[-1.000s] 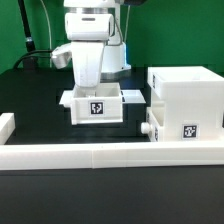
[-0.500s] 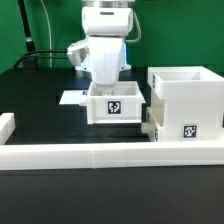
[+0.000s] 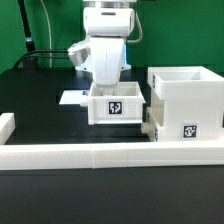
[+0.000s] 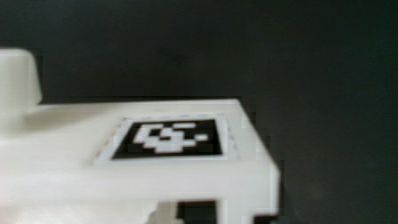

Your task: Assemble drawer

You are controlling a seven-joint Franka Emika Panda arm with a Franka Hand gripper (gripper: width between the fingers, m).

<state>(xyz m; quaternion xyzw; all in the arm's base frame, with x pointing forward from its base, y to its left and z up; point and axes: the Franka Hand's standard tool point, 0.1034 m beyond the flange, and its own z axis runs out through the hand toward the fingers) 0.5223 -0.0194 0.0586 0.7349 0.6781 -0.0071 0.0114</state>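
Exterior view, non-task items only.

- Table (image 3: 40,112): matte black top, fills the middle of the frame.
- Border wall (image 3: 100,155): long, low, white, running straight across the 6 o'clock side of the table. A seam shows near its middle. At its 9 o'clock end a short white block (image 3: 6,125) runs back from the wall.
- Marker board (image 3: 70,98): thin flat white piece lying on the table just toward 9 o'clock from centre. Only a corner shows; tags not readable.
- Green backdrop (image 3: 180,35): behind the table, 10 through 2 o'clock.
- Black cables (image 3: 36,35): hanging against the backdrop at 11 o'clock.

Wrist view: a white part with a black-and-white tag, close up against a blurred dark ground.
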